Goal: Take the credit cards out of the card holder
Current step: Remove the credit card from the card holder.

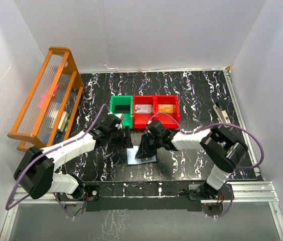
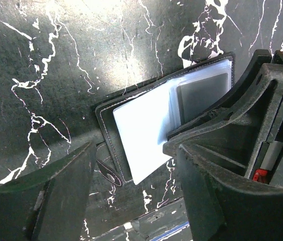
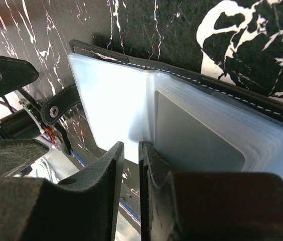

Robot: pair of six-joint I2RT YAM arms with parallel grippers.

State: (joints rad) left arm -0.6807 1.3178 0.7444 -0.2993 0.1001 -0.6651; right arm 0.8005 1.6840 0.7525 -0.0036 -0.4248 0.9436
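Observation:
The card holder [image 1: 131, 158] lies open on the black marbled table, its light-blue panels facing up [image 2: 141, 133] [image 3: 111, 100]. A grey-black credit card [image 2: 201, 95] [image 3: 196, 135] sits inside the clear sleeves of one panel. My left gripper [image 2: 136, 201] hangs open over the holder's strap end, with nothing between its fingers. My right gripper [image 3: 131, 150] stands at the holder's near edge by the centre fold. Its jaws are drawn almost together, leaving a thin slit in which nothing shows. One of its fingers [image 3: 156, 165] rests against the edge of the sleeve stack.
A green bin [image 1: 121, 116] and two red bins [image 1: 143, 119] [image 1: 166, 118] stand in a row just behind the holder. One red bin holds a grey flat piece, the other an orange one. A wooden rack [image 1: 46, 95] stands at the left.

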